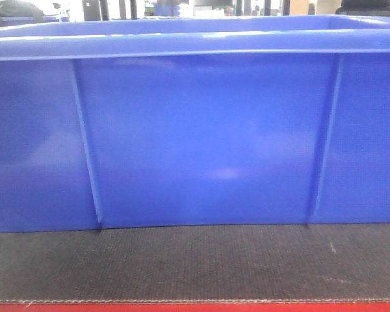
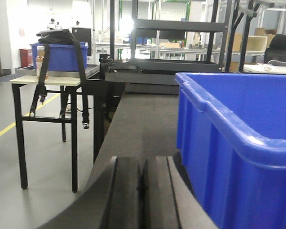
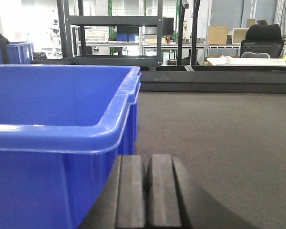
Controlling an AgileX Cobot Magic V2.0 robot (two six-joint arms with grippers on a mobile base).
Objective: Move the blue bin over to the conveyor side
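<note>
The blue bin (image 1: 201, 136) fills the front view, its ribbed wall standing on the black woven belt (image 1: 195, 263) with a red strip (image 1: 195, 307) along the near edge. In the left wrist view the bin (image 2: 238, 143) stands just right of my left gripper (image 2: 142, 164), which is shut and empty, low over the belt (image 2: 143, 124). In the right wrist view the bin (image 3: 57, 143) stands just left of my right gripper (image 3: 146, 162), also shut and empty, beside the bin's corner. Neither gripper holds the bin.
A black-legged table (image 2: 45, 81) left of the belt carries a smaller blue bin (image 2: 62, 56) with a black bag and straps. Black metal racks (image 3: 114, 38) stand beyond the belt's far end. Open belt (image 3: 219, 133) lies right of the bin.
</note>
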